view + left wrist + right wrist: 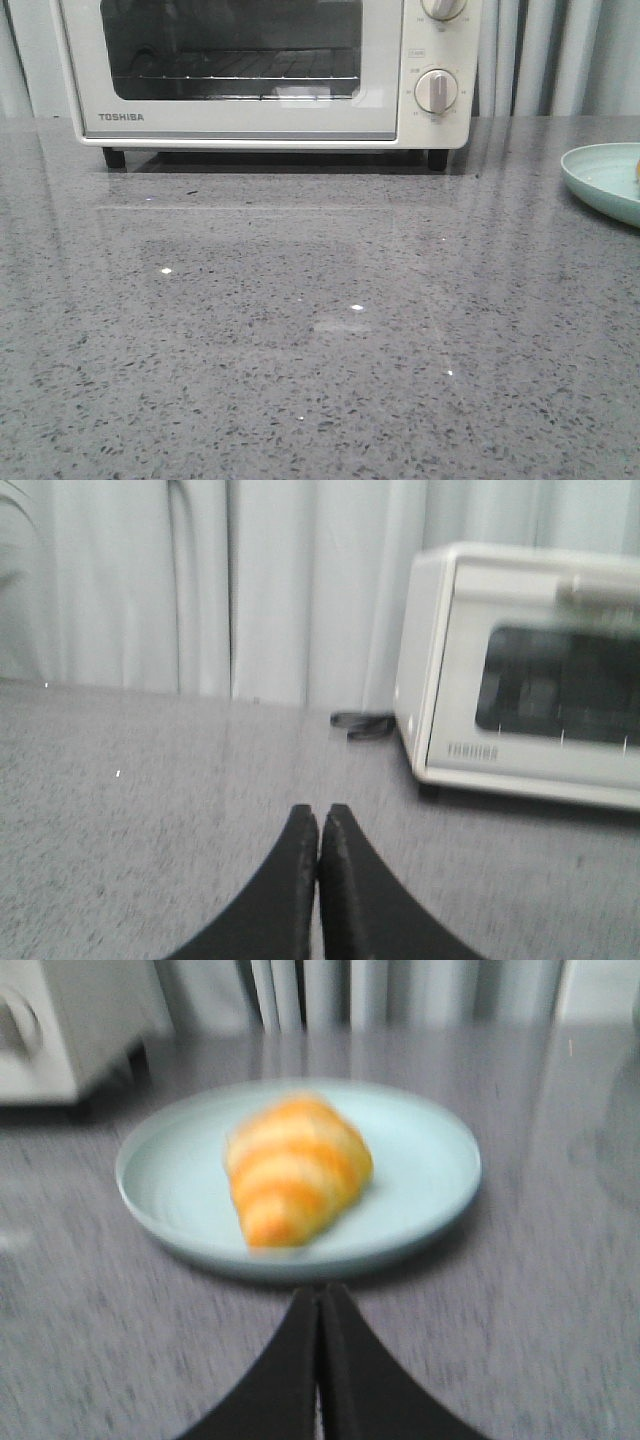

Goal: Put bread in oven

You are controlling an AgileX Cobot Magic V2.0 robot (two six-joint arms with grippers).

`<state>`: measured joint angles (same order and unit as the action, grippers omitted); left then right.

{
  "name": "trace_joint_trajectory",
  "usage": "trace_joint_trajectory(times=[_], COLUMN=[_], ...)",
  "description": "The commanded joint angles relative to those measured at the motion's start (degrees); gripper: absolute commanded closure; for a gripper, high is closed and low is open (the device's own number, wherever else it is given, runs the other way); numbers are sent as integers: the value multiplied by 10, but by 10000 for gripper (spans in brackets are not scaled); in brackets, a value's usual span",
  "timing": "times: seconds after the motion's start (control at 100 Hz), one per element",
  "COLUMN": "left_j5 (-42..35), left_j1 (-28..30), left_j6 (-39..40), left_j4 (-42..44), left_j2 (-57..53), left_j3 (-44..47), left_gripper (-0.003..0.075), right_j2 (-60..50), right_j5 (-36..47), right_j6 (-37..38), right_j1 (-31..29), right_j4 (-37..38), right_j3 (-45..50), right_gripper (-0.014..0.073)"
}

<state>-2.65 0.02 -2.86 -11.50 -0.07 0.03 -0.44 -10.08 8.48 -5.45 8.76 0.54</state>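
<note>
The grey speckled bench (300, 330) is filling most of the front view, with the oven (260, 70) sitting across the upper part of the frame, its glass door shut and the wire rack showing behind it. Only this view is showing two knobs (436, 90) on the oven's right panel; the left wrist view is giving the oven's other end and a dark cable (362, 723) lying beside it. The pale green plate (605, 180) is poking in at the right edge of the front view, and only the right wrist view is showing all of the bread (295, 1170) lying on it, blurred. The left gripper (318, 825) and right gripper (318, 1305) are each holding nothing, jaws pressed together above the bench.
</note>
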Motion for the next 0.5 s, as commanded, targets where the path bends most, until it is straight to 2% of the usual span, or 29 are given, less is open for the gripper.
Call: trace_joint_trajectory(times=[0.0,0.07,0.24,0.38,0.49], left_j5=[-78,-111,-130,-136,-136], left_j1=[0,0,0,0,0], left_j6=[3,3,3,3,4], left_j4=[-59,-95,-104,-105,-105], left_j2=[-16,-16,-16,-16,-16], left_j3=[13,13,13,13,13], left_gripper=[741,741,741,741,741], right_j2=[-11,-11,-11,-11,-11], right_j5=[117,181,317,368,358], right_j6=[-1,-1,-1,-1,2], right_j1=[0,0,0,0,0], right_j4=[7,7,7,7,7], right_j3=[15,15,15,15,15], right_gripper=[669,669,669,669,669])
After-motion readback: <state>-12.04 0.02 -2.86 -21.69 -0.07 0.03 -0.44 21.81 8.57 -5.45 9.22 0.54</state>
